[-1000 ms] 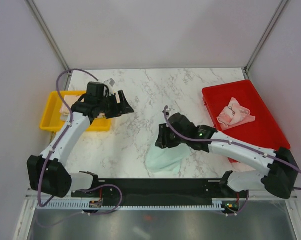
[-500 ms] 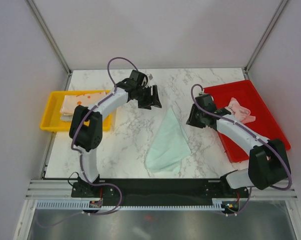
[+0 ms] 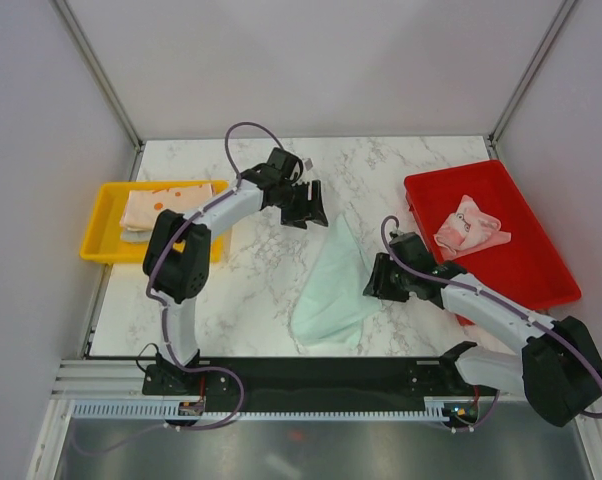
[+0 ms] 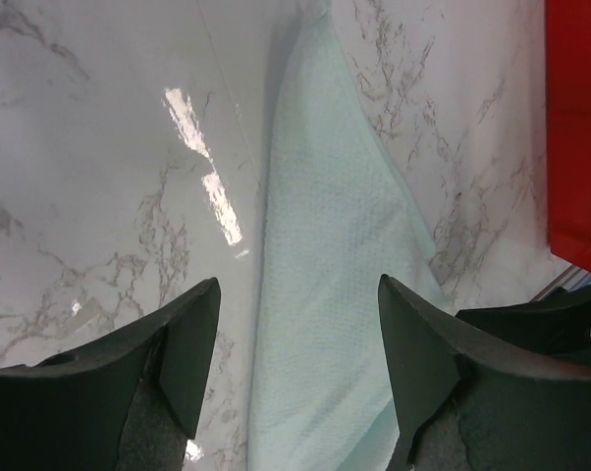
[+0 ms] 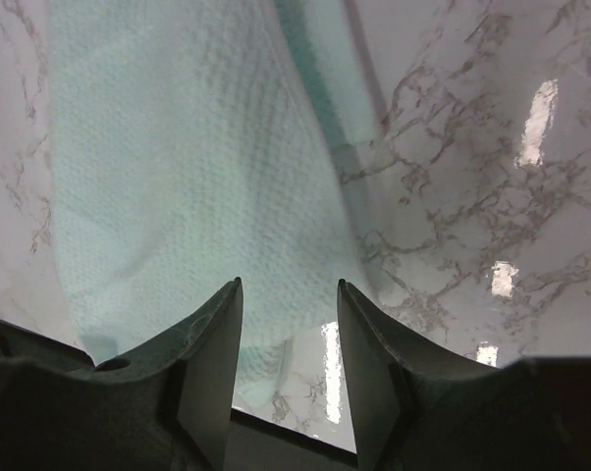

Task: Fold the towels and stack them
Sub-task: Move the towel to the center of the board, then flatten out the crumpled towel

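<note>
Overhead view of a white marble tabletop (image 3: 431,170) with two black-and-white robot arms reaching in from the bottom of the frame. A mint green towel (image 3: 333,285) lies near the centre of the frame, folded into a long tapering shape. Its narrow tip points toward the top of the frame and its wider end lies toward the bottom. The left pincer (image 3: 306,205) sits upper centre, just beside the towel's narrow tip. In its wrist view its jaws are spread wide and grasp nothing, with the towel running up the frame between them on the marble below. The right pincer (image 3: 374,280) sits just right of centre at the towel's right edge. In its wrist view its jaws are parted and released, with nothing between them, and the textured green cloth fills the upper left of that frame. At the left edge of the overhead view, a yellow tray (image 3: 103,215) holds an orange printed towel (image 3: 166,205) lying flat. At the right, a red tray (image 3: 526,260) holds a crumpled pink patterned towel (image 3: 469,225).
</note>
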Robot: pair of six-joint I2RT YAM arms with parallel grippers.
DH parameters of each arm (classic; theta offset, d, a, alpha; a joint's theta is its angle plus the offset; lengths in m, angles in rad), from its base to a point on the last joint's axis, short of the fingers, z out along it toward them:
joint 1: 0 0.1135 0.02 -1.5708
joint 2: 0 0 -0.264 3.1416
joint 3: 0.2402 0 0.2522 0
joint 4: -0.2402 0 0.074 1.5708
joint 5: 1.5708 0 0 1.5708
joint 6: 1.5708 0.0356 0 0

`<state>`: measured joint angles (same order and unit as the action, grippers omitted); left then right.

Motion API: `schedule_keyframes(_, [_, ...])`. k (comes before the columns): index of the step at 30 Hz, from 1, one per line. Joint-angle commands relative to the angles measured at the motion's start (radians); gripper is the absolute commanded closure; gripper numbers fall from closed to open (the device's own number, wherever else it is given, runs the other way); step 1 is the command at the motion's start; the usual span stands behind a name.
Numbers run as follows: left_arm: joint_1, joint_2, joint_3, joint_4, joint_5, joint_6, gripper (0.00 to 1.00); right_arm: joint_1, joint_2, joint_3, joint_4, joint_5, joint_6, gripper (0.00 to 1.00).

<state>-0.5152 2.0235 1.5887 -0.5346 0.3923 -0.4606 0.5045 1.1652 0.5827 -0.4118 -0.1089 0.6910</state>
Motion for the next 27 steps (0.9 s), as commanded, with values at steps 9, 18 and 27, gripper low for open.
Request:
schedule_keyframes(9, [-0.002,-0.432,-0.346,-0.005,-0.063,0.031,0.28,0.060,-0.045,-0.007,-0.001,0.101,0.016,0.45])
schedule_keyframes(18, [-0.242,-0.730,-0.777,0.161,-0.031,-0.238,0.25,0.058,0.022,-0.015,-0.010,0.111,-0.001,0.40])
schedule_keyframes(27, [-0.272,-0.588,-0.897,0.361,0.000,-0.352,0.34,0.075,-0.143,-0.078,0.056,-0.032,0.016,0.72])
